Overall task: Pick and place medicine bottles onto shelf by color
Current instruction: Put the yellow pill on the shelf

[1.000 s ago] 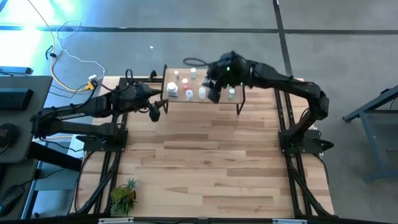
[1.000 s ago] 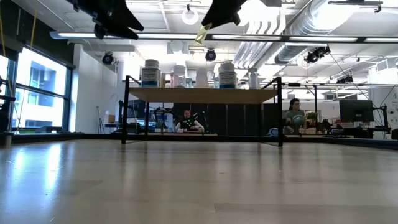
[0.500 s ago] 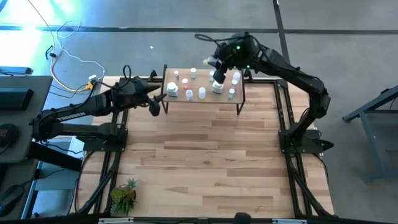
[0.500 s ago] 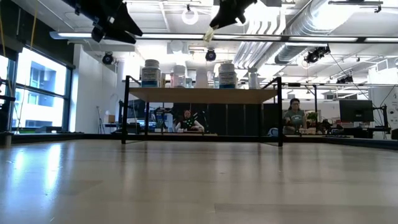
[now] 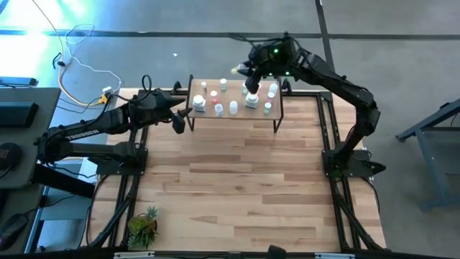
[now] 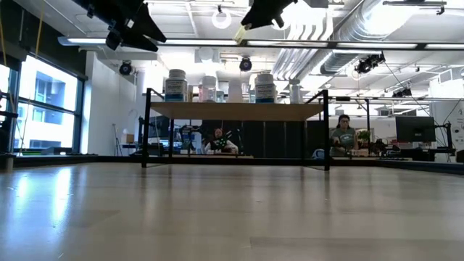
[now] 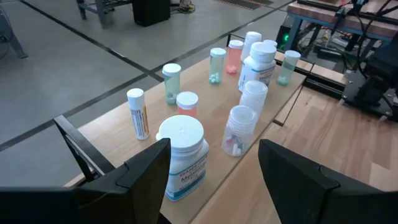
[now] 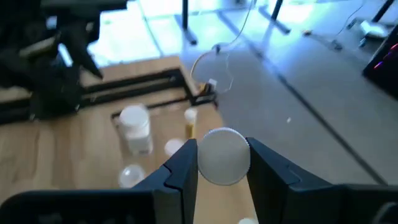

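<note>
right wrist view: right gripper [image 8: 222,163] clamped on white-capped bottle [image 8: 224,156], raised over shelf [image 5: 248,114] far edge, probably seeking its colour group; left gripper [image 7: 214,171] wide, empty, beside shelf.

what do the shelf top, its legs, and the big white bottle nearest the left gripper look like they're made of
Shelf top: pale wood, matte, faint grain showing. Its legs: thin black bars, probably painted metal. Big white bottle: opaque, slightly glossy plastic by its look, with a smooth white cap and a printed label.

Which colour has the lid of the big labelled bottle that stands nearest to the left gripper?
White: the large white plastic bottle has a plain white lid, clearest in the left wrist view.
</note>
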Available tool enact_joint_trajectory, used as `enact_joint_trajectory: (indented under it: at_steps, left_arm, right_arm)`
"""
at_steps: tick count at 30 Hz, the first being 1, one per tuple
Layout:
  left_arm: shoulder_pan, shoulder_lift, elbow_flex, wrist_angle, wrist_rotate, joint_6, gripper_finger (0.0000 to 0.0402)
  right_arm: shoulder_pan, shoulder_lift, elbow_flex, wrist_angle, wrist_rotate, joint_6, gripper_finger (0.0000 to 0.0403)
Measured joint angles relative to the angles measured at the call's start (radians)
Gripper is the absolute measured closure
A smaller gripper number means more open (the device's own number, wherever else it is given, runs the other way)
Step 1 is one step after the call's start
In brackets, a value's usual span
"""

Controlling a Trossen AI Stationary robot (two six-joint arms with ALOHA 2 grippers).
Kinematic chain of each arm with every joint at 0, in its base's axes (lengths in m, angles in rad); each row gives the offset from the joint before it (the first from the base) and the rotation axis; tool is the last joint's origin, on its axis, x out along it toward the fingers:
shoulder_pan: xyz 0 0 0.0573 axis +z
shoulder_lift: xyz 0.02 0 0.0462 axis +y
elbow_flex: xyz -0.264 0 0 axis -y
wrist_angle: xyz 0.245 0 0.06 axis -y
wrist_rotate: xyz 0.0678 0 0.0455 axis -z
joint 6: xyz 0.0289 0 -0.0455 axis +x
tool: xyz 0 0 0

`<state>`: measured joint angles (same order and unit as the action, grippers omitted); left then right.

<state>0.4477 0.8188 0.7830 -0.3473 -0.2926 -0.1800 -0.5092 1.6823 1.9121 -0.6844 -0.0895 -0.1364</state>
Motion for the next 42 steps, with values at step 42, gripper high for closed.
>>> enact_joint_trajectory:
  at_steps: [42]
  left_arm:
    - [0.000, 0.003, 0.000, 0.007, -0.002, 0.027, 0.0170]
  right_arm:
    - [-0.057, 0.029, 0.161, -0.501, 0.196, 0.002, 0.0306]
